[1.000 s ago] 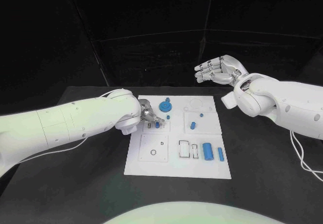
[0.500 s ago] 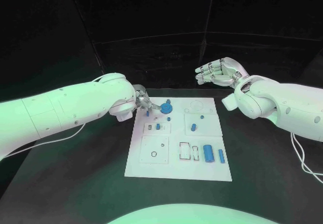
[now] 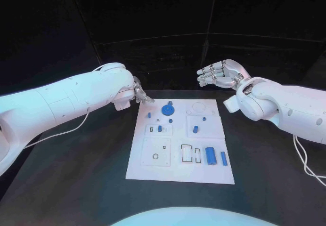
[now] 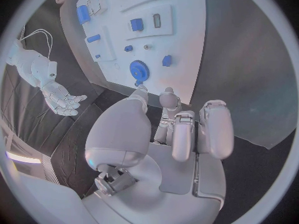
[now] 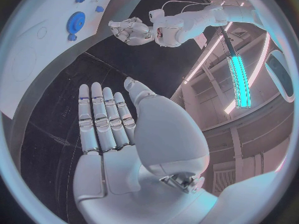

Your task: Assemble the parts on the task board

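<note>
The silver left hand [image 3: 139,95], fingers curled on nothing, hovers just off the far-left corner of the white rectangular task board [image 3: 178,170] on the black desk [image 3: 75,179], nearest the round blue plastic gear [image 3: 167,109], while the right hand [image 3: 218,73] hangs released, farther away.

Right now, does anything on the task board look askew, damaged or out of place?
Nothing stands out. The task board lies flat and square on the table, with the blue gear and the other blue parts sitting on it. Both hands are off the board: left hand, right hand.
</note>
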Controlling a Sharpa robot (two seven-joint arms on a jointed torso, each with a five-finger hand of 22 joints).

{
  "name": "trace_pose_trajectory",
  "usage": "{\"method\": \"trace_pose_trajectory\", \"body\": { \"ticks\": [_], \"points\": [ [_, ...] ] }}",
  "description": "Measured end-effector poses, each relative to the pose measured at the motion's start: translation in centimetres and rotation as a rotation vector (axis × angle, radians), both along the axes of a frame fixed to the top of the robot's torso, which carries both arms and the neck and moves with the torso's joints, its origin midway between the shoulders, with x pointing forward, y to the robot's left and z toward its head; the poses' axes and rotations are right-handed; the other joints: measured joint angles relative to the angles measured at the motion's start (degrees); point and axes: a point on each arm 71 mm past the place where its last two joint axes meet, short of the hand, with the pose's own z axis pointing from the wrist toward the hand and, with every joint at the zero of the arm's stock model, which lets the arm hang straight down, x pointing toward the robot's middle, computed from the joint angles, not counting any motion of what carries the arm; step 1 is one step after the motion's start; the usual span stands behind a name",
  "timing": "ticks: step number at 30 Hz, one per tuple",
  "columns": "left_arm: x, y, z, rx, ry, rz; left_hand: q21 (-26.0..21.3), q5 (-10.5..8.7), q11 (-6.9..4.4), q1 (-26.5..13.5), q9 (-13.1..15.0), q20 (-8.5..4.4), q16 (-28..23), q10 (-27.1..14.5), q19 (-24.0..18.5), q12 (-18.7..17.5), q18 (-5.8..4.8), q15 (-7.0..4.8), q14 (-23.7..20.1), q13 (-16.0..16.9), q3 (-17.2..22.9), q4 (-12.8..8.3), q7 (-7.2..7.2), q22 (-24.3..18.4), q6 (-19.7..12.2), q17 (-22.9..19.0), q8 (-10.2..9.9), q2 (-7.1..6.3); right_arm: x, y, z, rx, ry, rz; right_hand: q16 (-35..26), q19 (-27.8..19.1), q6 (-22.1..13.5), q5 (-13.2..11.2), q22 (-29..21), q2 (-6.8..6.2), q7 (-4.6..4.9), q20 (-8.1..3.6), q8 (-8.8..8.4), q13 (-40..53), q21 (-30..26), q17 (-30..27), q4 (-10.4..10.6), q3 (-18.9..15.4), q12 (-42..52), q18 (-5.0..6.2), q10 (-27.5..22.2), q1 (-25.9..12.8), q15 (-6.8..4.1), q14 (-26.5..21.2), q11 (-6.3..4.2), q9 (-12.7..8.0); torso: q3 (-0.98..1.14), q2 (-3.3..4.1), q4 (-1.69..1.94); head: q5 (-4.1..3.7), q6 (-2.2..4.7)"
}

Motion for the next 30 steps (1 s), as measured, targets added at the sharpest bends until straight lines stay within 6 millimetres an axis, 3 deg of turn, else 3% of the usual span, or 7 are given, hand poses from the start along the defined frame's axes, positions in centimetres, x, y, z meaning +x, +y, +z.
{"method": "trace_pose_trajectory", "body": {
  "ticks": [15,30],
  "points": [
    [0.7,0.0,-2.2,0.055,0.082,-0.012,0.00,0.00,0.00,0.24,-0.82,0.21,0.00,-0.40,0.21,0.00,0.00,0.00,0.00,-0.51,-1.42,0.47,0.05,0.32,0.94,0.00,-0.84,0.24,0.1,0.3,0.0,0.001,0.001,0.007,0.00,0.00,0.00,0.00,-0.06,0.00,0.00,0.00,0.00,-0.04,0.00,0.01,0.00,0.00,0.00,0.01,0.00,0.00,-0.21,0.20,0.00,0.00,-0.01,-0.08,-0.01,0.04,-0.52],
    [0.4,-0.9,-3.3,0.064,0.120,-0.054,0.00,0.00,0.00,0.74,-1.28,0.21,0.00,-0.40,0.21,0.00,0.00,-0.01,0.00,-0.51,-2.30,0.39,-0.22,0.61,2.05,0.00,-0.84,0.74,0.1,0.5,-0.1,0.002,0.002,0.011,0.00,0.00,0.00,0.00,-0.05,0.00,0.00,0.00,0.00,-0.04,-0.23,-0.06,0.00,0.00,0.00,0.00,0.00,0.00,-0.20,0.20,0.00,0.00,0.04,-0.15,0.01,-0.07,-0.60]
  ]
}}
